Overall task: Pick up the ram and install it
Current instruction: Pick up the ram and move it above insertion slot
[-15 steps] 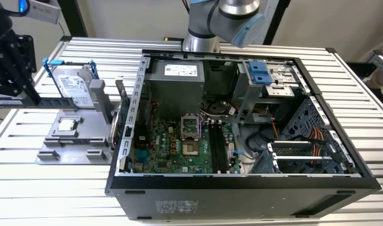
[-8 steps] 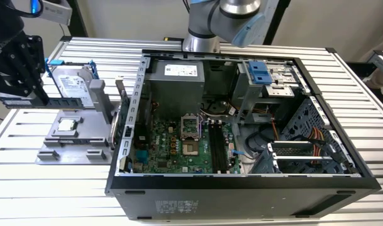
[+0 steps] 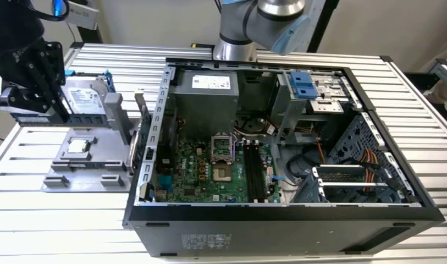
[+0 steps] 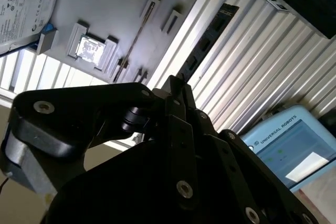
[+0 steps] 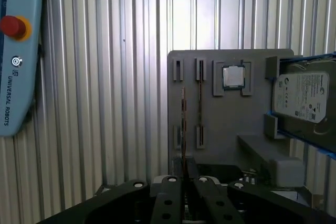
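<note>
- Far out at ten o'clock from the computer case (image 3: 282, 213) in the exterior view, the black gripper (image 5: 185, 178) hangs above the grey parts tray (image 3: 109, 147).
- Here's the grab: both wrist views show the fingers pressed onto the ram (image 4: 209, 36). They pinch it near its middle, and the dark stick juts out past the fingertips, clear of the tray.
- On the tray, the silver hard drive (image 3: 84, 102) sits at twelve o'clock and the square processor (image 3: 78, 146) lies flat near the middle. Neither one touches the claw.
- My call on the step: the pick looks done. This is the carry, with the install not yet begun.
- Over to three o'clock from the tray, the case lies open with the green motherboard (image 3: 201, 170) facing up.
- The long black slots (image 3: 254, 170) sit near the middle of the case, well apart from the ram.
- What the install asks for, as I read it:
  - a clear path over the case wall;
  - the stick turned lengthwise in line with a slot;
  - its contact edge down;
  - a straight, even push so it seats without tilting.
- I cannot tell from here whether the slot latches are open.
</note>
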You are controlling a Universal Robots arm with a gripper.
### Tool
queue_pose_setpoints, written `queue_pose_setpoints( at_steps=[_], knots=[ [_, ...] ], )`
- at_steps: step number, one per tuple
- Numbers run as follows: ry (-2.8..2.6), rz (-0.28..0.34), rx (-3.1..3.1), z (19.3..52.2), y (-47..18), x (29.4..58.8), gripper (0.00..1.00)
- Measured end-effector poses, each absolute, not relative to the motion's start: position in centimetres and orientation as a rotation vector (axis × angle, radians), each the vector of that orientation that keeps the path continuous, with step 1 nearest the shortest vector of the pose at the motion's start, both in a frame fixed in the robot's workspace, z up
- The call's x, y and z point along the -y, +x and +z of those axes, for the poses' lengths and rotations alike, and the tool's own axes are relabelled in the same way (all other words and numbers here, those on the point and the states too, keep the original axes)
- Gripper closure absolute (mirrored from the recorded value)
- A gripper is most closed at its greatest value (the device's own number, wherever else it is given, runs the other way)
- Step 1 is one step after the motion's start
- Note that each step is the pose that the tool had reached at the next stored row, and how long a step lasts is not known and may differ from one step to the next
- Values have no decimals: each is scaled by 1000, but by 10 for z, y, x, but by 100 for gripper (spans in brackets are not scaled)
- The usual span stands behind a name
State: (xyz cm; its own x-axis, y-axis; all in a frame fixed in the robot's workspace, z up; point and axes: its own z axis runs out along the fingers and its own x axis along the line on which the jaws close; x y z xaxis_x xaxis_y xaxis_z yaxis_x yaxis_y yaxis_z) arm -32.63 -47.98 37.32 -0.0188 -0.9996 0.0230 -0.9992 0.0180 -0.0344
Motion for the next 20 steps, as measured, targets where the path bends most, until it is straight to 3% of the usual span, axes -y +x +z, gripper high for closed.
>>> queue_pose_setpoints(
  at_steps=[20],
  knots=[
    [-2200,-54,-2240,373,-269,480,100]
  ],
)
